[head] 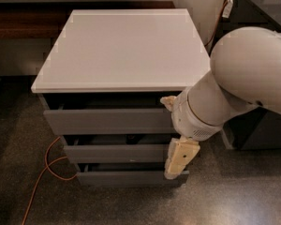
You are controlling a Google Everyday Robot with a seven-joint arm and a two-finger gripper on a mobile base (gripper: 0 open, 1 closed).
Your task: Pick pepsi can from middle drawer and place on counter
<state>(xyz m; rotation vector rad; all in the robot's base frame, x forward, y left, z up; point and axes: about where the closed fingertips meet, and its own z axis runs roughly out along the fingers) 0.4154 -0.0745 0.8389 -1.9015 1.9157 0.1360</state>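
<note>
Dark speckled floor (234, 196) surrounds a grey cabinet (107, 122) with a pale worktop (122, 46). The gripper (179, 159) (open or closed, I cannot tell) hangs at the right end of the ajar middle drawer (113, 153).

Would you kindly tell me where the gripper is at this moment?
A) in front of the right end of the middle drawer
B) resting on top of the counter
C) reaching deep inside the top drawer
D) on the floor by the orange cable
A: the gripper hangs pointing down in front of the right end of the middle drawer, below the front edge of the counter.
</note>
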